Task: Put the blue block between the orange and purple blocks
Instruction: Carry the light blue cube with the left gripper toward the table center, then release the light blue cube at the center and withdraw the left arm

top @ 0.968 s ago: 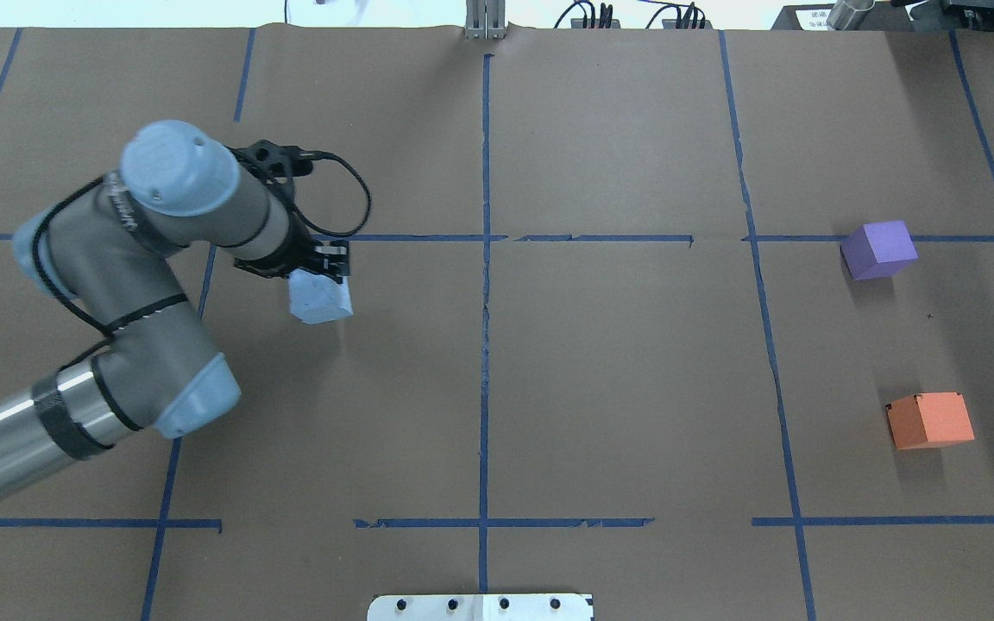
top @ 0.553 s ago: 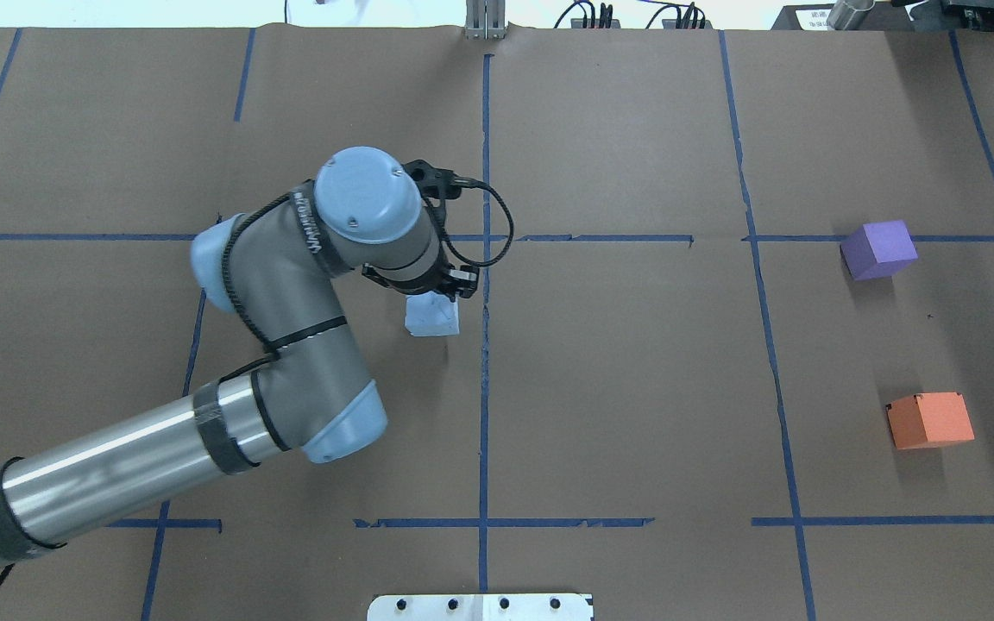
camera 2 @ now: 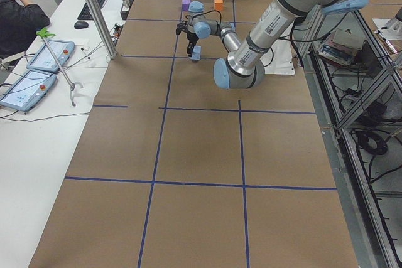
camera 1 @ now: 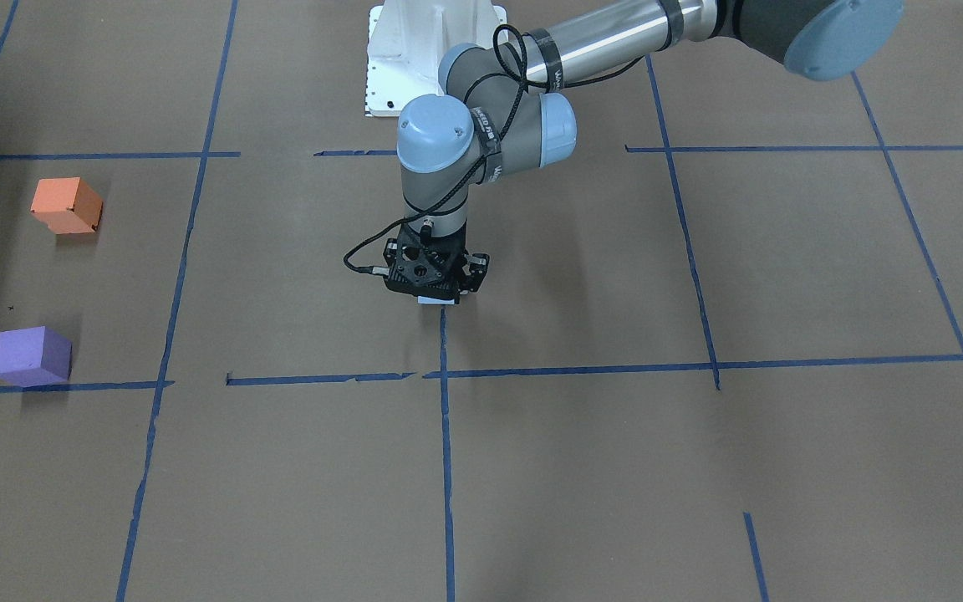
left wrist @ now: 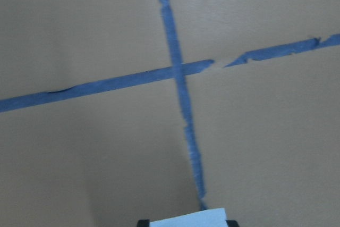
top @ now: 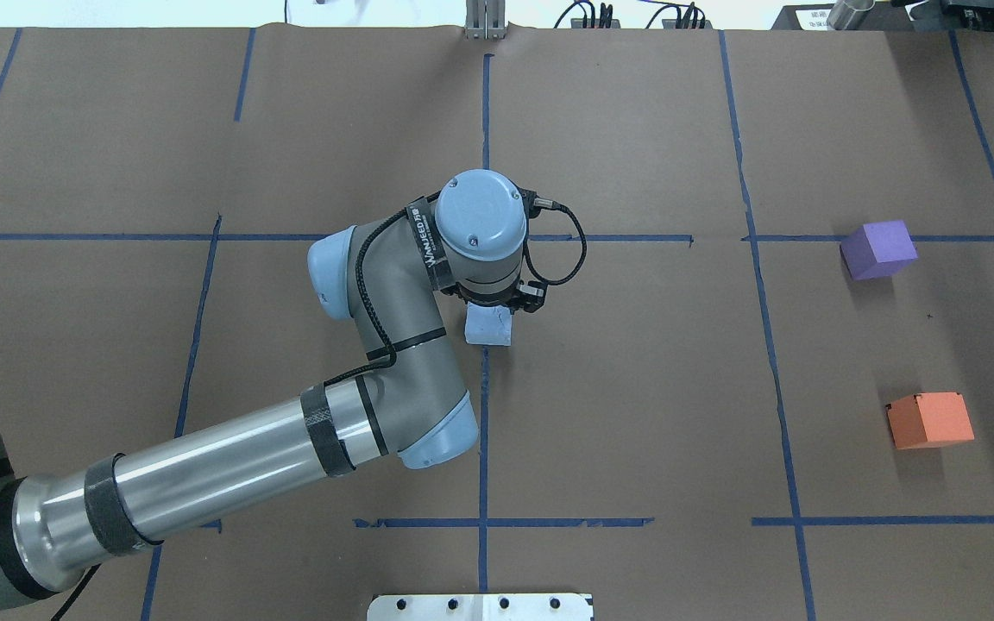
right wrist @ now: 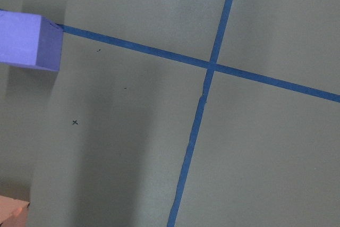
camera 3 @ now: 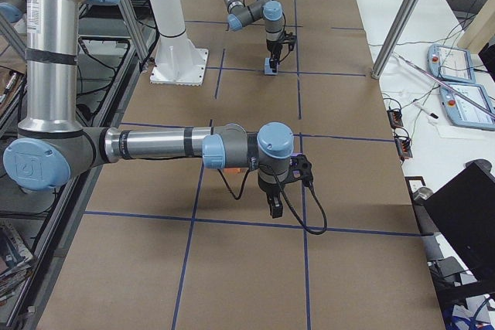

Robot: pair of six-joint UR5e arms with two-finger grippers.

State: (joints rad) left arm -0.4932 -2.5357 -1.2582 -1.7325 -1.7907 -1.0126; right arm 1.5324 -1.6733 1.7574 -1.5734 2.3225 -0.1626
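My left gripper (top: 499, 304) is opening around the light blue block (top: 488, 329) at the table's centre tape line. The block also shows under the gripper in the front view (camera 1: 432, 299), in the left wrist view (left wrist: 191, 219) and in the left side view (camera 2: 196, 53). The purple block (top: 878, 249) and the orange block (top: 930, 420) sit far to the right, apart, with bare paper between them. The right wrist view shows the purple block (right wrist: 26, 38) and a corner of the orange block (right wrist: 10, 211). My right gripper (camera 3: 274, 208) shows only in the right side view; I cannot tell whether it is open or shut.
Brown paper with blue tape grid lines (top: 484, 405) covers the table. The robot's white base plate (top: 480, 606) is at the near edge. A side bench with tablets (camera 2: 38, 70), a metal pole (camera 2: 94, 10) and a seated person (camera 2: 16, 4) are beyond the table's far side.
My left arm has swung to the right, carrying the blue block from the left part of the table to the centre line. The purple and orange blocks have not moved.
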